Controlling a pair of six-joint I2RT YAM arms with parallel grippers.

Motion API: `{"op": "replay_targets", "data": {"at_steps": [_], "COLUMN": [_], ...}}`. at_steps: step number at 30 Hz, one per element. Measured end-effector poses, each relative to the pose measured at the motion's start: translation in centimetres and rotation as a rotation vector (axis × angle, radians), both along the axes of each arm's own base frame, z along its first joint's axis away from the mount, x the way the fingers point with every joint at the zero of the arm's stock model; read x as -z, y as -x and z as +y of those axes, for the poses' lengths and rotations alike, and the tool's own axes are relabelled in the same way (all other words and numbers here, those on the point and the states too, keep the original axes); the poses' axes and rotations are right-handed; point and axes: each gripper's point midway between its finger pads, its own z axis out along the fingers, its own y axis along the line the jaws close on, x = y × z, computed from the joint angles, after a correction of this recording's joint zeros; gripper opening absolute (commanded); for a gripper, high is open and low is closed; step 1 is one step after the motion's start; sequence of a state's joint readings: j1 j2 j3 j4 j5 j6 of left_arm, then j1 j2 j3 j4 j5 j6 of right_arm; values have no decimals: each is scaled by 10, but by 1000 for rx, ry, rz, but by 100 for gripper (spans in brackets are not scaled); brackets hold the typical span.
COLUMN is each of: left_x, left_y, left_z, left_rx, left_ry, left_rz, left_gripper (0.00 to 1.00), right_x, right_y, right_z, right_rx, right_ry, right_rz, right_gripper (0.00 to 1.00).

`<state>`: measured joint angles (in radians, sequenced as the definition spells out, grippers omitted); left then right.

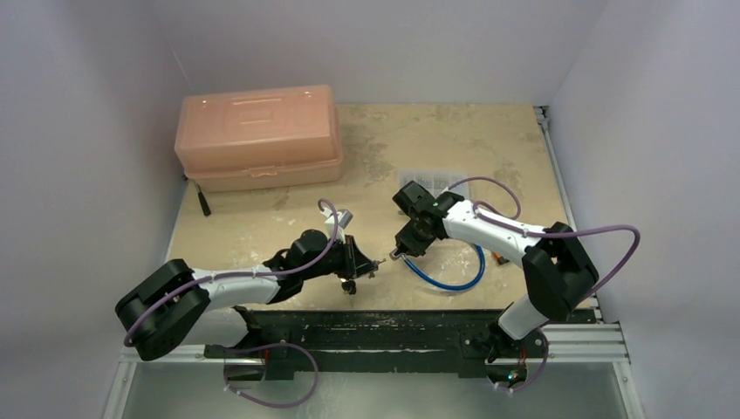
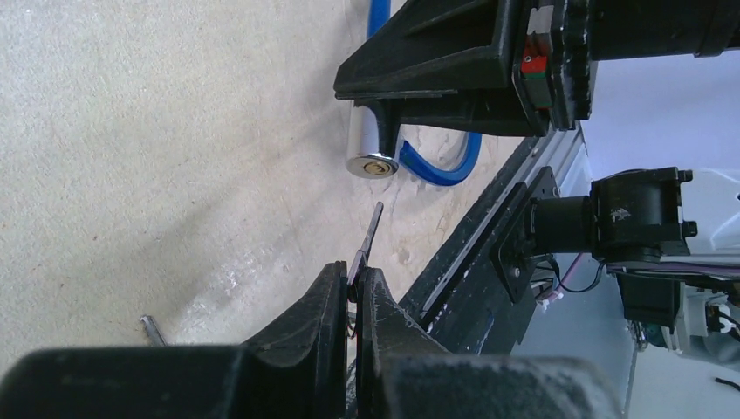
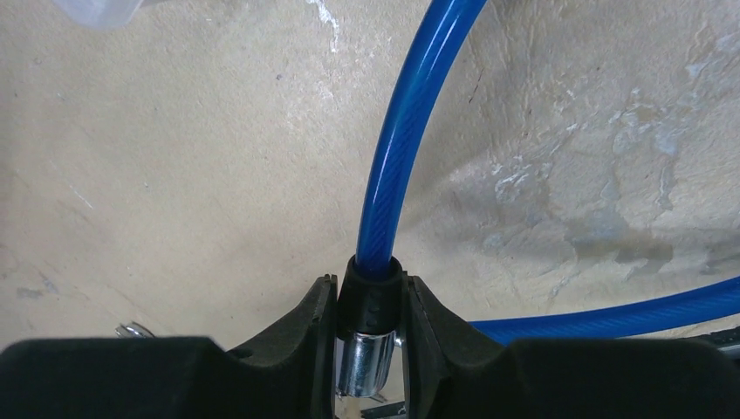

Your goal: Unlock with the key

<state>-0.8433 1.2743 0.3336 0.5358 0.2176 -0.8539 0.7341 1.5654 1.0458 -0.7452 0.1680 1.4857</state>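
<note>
Nearest to us, in the left wrist view, the left gripper (image 2: 352, 284) is pinched tight on the head of a single key (image 2: 371, 231). Its thin blade sticks out toward 12 o'clock, leaning slightly to 1. Just past the blade tip, also at about 12 o'clock and not yet touching it, we see the round brass-centred face of the one lock barrel (image 2: 371, 148), a chrome cylinder turned to face the key. We judge the barrel's long axis to run nearly in line with the blade, so the coming move is a short push along that line with a small sideways correction. The right gripper (image 3: 371, 305) is clamped around the barrel's black collar and holds it just above the table (image 1: 419, 131). The left arm carries the key, so it is the one that must close the gap. From the collar one blue cable (image 3: 410, 131) rises to 12 o'clock and loops back round at 3 o'clock. In the top view the barrel lies at 3 o'clock from the left gripper, mid-table. Farthest off, at 11 o'clock, sits one peach toolbox (image 1: 257, 135), closed and well apart from both grippers.
</note>
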Motion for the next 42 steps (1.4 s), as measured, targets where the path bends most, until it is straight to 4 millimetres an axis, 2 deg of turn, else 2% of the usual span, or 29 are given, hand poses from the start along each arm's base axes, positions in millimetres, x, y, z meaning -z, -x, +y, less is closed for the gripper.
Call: {"op": "replay_targets", "data": {"at_steps": [8, 13, 21, 33, 42], "left_x": [-3, -12, -25, -25, -25], "left_y": [1, -2, -4, -7, -8], "left_z": [-2, -3, -6, -5, -4], "left_rx": [-13, -31, -43, -63, -70], "left_ry": [16, 47, 96, 96, 94], "left_rz": [11, 9, 5, 4, 1], "left_gripper": [0, 0, 0, 0, 0], "right_x": [-8, -19, -22, -33, -32], "right_y": [1, 1, 2, 1, 3], "right_z": [7, 11, 12, 13, 15], "right_rx": [17, 22, 25, 35, 32], "right_ry": [-63, -104, -122, -150, -164], "right_rz": [-9, -26, -28, -53, -49], "right_gripper": [0, 0, 0, 0, 0]}}
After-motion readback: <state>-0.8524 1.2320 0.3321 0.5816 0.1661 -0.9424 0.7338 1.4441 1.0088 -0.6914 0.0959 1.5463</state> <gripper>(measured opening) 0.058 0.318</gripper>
